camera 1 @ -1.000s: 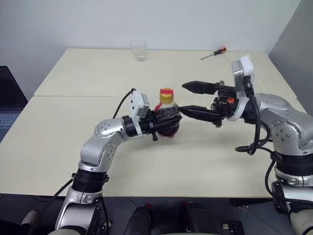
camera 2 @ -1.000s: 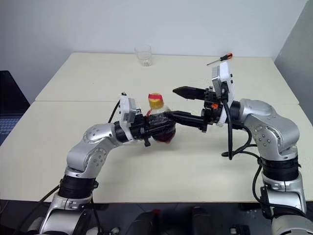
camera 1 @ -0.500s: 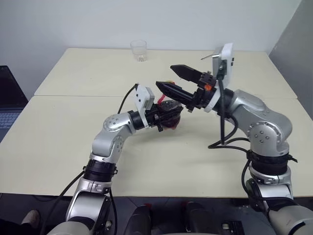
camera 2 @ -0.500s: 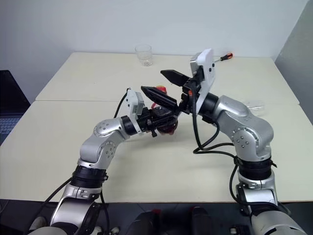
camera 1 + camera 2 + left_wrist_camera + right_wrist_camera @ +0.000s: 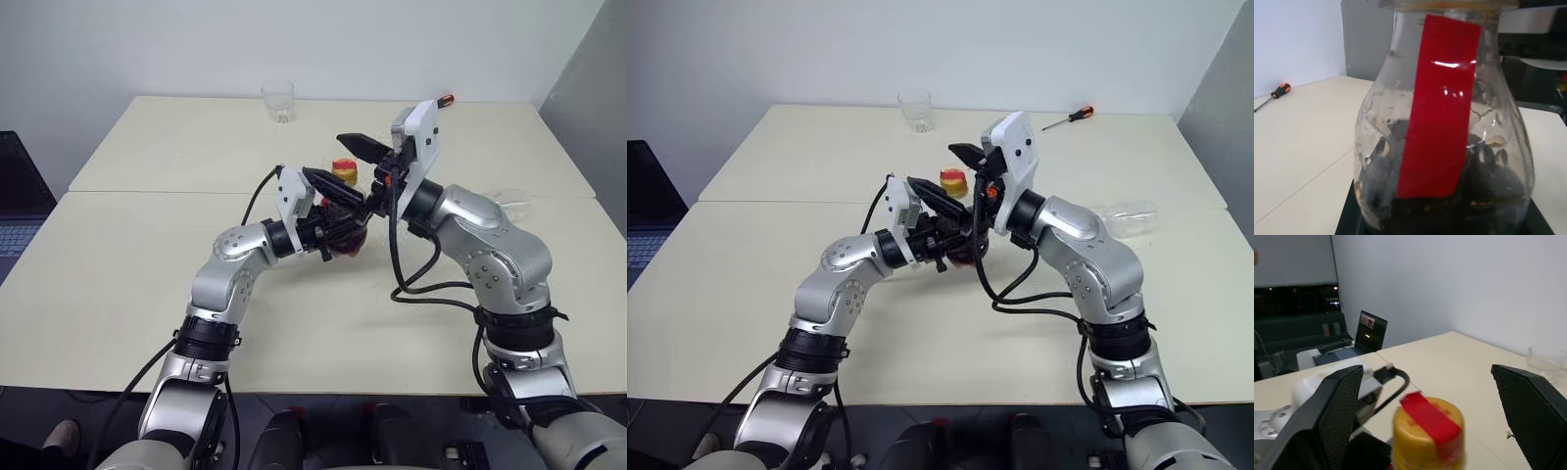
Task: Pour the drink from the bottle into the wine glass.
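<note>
While held above the pale table [image 5: 118, 255] in the clamped left pincer [image 5: 328, 227], small clear bulbous plastic bottle [image 5: 1444, 122] judged light, thin-walled, slick. Right pincer [image 5: 1435, 431] spread wide around yellow-orange cap [image 5: 1428, 433]: best purchase there.

Bright even light, soft shadows; glare on bottle [image 5: 1444, 122] label.

We see two cream tables [image 5: 147, 294] abutting along a seam, a plain white wall [image 5: 294, 39] behind, and a grey panel [image 5: 588, 88] at right.
</note>
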`<state>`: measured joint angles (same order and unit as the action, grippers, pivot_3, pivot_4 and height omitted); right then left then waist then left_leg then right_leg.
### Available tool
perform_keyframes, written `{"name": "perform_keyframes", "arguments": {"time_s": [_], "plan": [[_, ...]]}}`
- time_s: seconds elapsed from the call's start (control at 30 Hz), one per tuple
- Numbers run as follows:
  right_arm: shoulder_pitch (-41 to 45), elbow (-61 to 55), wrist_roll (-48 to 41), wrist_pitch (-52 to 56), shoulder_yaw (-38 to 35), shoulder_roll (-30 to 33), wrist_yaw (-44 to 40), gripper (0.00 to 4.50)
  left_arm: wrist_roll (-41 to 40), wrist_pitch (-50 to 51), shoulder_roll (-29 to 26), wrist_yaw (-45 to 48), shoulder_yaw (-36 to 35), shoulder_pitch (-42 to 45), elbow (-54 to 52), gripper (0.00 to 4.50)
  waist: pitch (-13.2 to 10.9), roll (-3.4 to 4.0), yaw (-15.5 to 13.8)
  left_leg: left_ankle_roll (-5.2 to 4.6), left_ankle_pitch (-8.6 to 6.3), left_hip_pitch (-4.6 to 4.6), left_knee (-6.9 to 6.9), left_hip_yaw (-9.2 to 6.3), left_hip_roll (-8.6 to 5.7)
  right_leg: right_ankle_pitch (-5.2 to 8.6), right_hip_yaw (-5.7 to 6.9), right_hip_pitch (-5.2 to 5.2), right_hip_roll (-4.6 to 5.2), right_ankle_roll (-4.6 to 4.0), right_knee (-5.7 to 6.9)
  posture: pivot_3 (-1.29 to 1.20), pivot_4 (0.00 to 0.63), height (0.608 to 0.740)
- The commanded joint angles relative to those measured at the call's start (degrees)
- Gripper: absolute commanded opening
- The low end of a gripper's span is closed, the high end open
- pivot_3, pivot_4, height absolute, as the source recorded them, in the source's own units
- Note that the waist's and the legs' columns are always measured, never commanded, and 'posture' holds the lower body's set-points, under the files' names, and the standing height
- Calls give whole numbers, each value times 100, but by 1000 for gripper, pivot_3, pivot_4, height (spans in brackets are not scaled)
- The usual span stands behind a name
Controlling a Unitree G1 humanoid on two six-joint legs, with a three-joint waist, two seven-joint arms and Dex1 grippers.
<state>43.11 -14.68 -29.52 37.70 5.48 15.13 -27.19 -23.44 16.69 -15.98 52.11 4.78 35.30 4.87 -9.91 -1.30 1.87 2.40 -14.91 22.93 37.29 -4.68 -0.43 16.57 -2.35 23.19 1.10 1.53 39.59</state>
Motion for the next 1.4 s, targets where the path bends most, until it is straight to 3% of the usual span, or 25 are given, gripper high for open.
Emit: {"name": "perform_keyframes", "arguments": {"time_s": [0.03,1.4], "plan": [[121,-20,121,-210,-107,24,-39,4469,-40,-157,-3,61,-27,41,-287,1392,0,0,0,0,0,0,0,0,0,0,0,0,0,0,0,0,150,740],[-703,-721,-261,383,-937,1533,-437,4469,-104,-90,-117,92,-59,33,-313,1392,0,0,3,-1,-1,-1,0,1,2,0,-1,-2,-2,0,0,0,150,740]]}}
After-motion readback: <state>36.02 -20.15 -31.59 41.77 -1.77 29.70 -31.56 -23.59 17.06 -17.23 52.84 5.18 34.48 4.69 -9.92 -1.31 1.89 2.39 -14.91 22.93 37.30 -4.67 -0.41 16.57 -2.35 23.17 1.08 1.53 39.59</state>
